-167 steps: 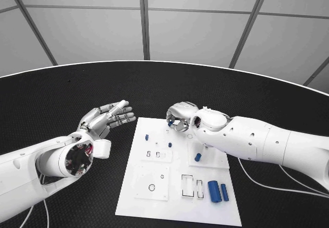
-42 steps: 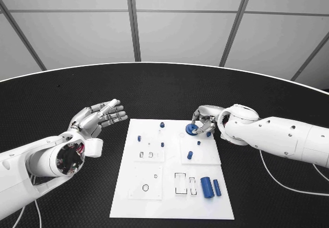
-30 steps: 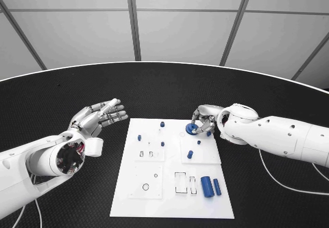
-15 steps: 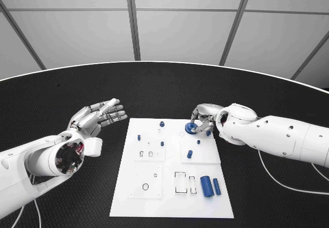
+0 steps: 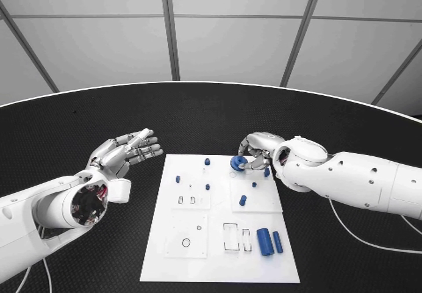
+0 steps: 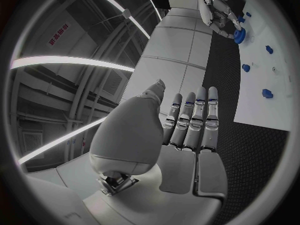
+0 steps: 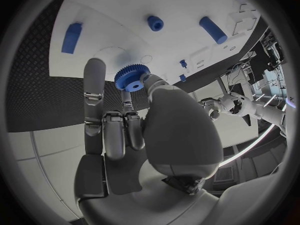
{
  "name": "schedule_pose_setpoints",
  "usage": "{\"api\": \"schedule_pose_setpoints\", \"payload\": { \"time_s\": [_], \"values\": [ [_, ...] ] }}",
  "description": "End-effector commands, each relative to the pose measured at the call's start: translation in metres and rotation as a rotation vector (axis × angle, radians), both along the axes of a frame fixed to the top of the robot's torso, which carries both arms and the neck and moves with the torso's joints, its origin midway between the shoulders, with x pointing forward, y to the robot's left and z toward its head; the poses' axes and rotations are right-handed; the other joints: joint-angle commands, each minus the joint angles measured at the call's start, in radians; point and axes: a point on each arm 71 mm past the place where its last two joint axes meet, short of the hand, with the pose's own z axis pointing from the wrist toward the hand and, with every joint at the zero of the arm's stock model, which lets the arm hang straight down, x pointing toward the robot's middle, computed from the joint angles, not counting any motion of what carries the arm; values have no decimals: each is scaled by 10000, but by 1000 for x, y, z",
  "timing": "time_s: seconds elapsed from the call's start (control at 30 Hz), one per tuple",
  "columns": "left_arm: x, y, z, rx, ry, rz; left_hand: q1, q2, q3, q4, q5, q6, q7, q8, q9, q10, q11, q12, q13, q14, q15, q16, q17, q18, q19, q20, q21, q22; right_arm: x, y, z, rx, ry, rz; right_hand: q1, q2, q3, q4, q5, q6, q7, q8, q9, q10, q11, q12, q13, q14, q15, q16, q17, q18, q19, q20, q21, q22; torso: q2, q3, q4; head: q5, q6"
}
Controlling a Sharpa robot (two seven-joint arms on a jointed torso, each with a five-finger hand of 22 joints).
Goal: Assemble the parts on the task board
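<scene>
1. Over the far right part of the white rectangular task board (image 5: 220,244), the right hand (image 5: 253,152) pinches a small blue toothed gear wheel (image 5: 237,162) between its fingertips; the right wrist view shows the gear (image 7: 129,77) held just above a faint round recess in the board.
2. Off the board's left edge, the left hand (image 5: 127,151) hangs above the black table (image 5: 79,134), fingers straight and apart, holding nothing.
3. On the board, several short blue pegs (image 5: 207,162) stand upright near the gear, and two longer blue cylinders (image 5: 269,241) lie side by side near the front right.
4. Judged risk: the gear is gripped only at its rim, so it could tilt as it comes down, catch on its seat and jam, or slip out and roll.
5. Another likely risk: the fingers crowd the nearby pegs, so a sideways correction could knock one over.
</scene>
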Motion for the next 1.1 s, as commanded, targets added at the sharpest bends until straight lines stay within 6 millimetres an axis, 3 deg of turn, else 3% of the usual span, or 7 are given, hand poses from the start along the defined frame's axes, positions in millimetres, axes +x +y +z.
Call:
{"api": "schedule_pose_setpoints", "payload": {
  "time_s": [0.03, 0.37, 0.53, 0.8, 1.1],
  "values": [
    [0, 0, 0, -1, -1, -6, 12, -78, 66, -11, 18, 43, 520, -42, -14, 72, 4, -51, -11, -40, 5, -56, 15, 201, 100, -1, 47, -13, -4, 10, 3, -36, -260, 265, -102, -28, 82, -1, 37, 288, -153, 4, 13, 1059, -53, 24, 2627, 1040, -64, 25, 2629, 24, 568, -97, 44, -14, -3, -15, 21, -4, 69],
    [2, -3, -1, -9, -4, -42, 12, -78, 66, -11, 18, 43, 520, -42, -14, 72, 4, -51, -11, -40, 5, -56, 15, 201, 100, -1, 47, -13, -11, 65, 11, -579, -1492, 1519, -144, -75, 241, -37, 129, 318, -161, -47, -4, 1059, -65, 24, 2627, 1040, -78, 25, 2629, 24, 567, -114, 62, -70, 39, -25, 54, 32, 167],
    [2, -4, 0, -16, -2, -65, 21, -68, 85, -15, 20, 45, 517, -47, -15, 77, 4, -70, -11, -29, 5, -64, 20, 201, 103, -2, 47, -19, -7, 85, 11, -794, -1817, 1781, -150, -77, 251, -36, 130, 323, -161, -49, -4, 1059, -64, 24, 2627, 1040, -78, 25, 2629, 26, 566, -115, 50, -92, 45, -59, 107, 26, 143],
    [1, -5, 0, -23, 0, -90, 21, -68, 85, -15, 20, 45, 517, -47, -15, 77, 4, -70, -11, -29, 5, -64, 20, 201, 103, -2, 47, -19, -2, 101, 8, -1000, -1870, 1943, -160, -78, 261, -34, 130, 329, -161, -51, -5, 1059, -64, 24, 2627, 1040, -79, 25, 2629, 26, 566, -116, 48, -101, 87, -78, 157, 16, 140],
    [0, -6, 0, -32, 1, -120, 21, -68, 85, -15, 20, 45, 517, -47, -15, 77, 4, -70, -11, -29, 5, -64, 20, 201, 103, -2, 47, -19, 2, 109, 4, -1238, -1657, 2028, -179, -84, 274, -30, 126, 329, -159, -59, -7, 1059, -61, 24, 2627, 1040, -80, 25, 2629, 25, 566, -117, 55, -100, 60, -60, 143, 68, 39]
  ]
}}
